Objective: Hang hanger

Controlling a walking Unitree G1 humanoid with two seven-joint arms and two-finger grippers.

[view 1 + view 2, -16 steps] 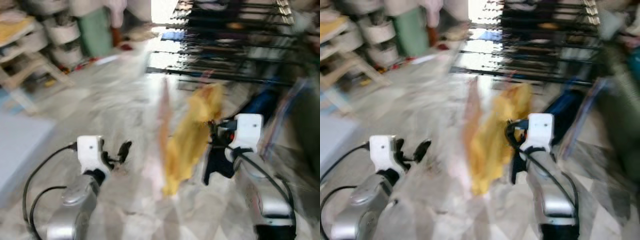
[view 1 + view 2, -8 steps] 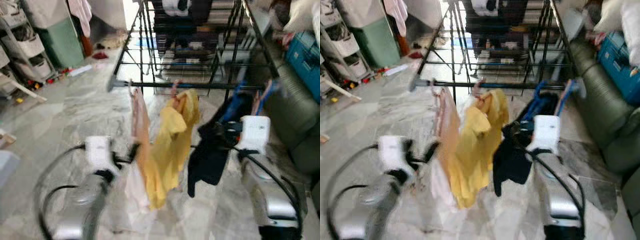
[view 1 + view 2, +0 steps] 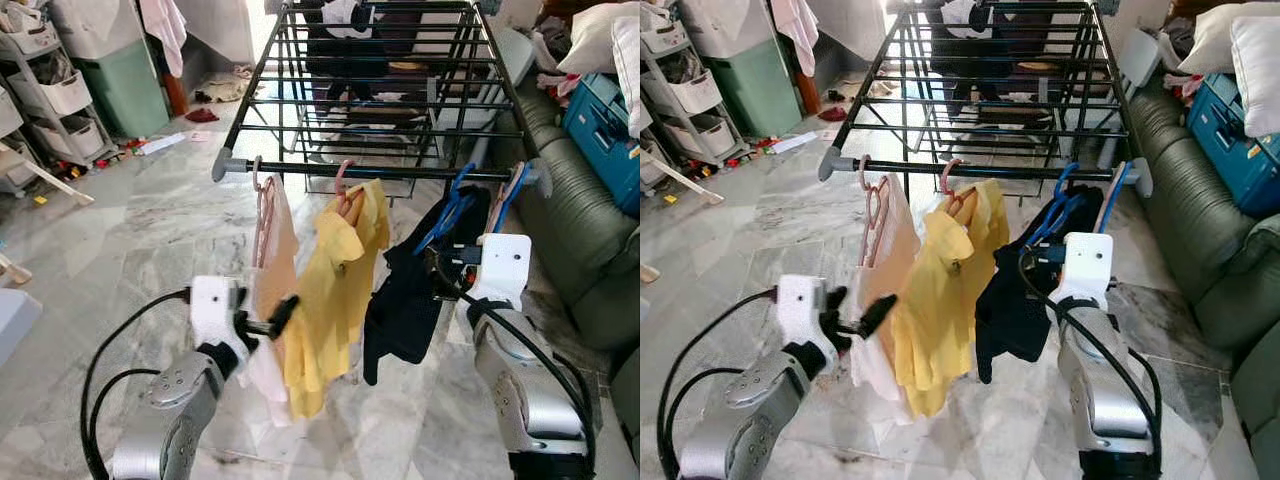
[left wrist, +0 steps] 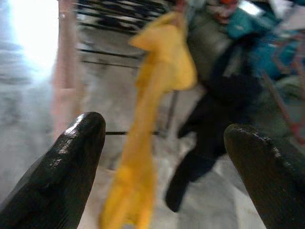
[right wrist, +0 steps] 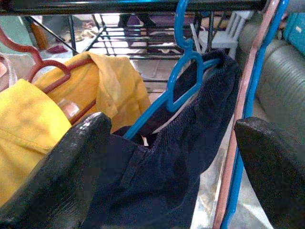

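Right wrist view: we list first the blue hanger (image 5: pixel 183 81), its hook over the black rail (image 5: pixel 133 5) of the drying rack, a dark navy corduroy garment (image 5: pixel 181 157) draped on it. It hangs straight ahead of the right gripper (image 5: pixel 171 171), whose fingers stand wide apart and clamp nothing; the garment fills the gap between them without our being able to tell contact. The hanger's long axis runs across the rail, slanting down toward us, so we judge any next move to be along that line, and the right arm is plainly the nearer.

Beside it on the same rail: a reddish hanger (image 5: pixel 57 76) bearing a yellow shirt (image 3: pixel 335 290); further toward our left, a pink hanger (image 3: pixel 262 205) with a peach-and-white garment (image 3: pixel 270 300). At the rail's right end, a blue and pink pair of empty hangers (image 3: pixel 512 195), just beside the navy item.

Left gripper (image 3: pixel 268 318): fingers parted, empty, near the peach garment's lower edge.

Surface: grey marbled floor tiles (image 3: pixel 150 230). Room: the drying rack (image 3: pixel 370 70) stretching away from us with dark clothes at its far end; a green sofa (image 3: pixel 585 230) on our right; a teal crate (image 3: pixel 605 110); white storage drawers (image 3: pixel 50 90) and a green bin (image 3: pixel 125 85) on our left.
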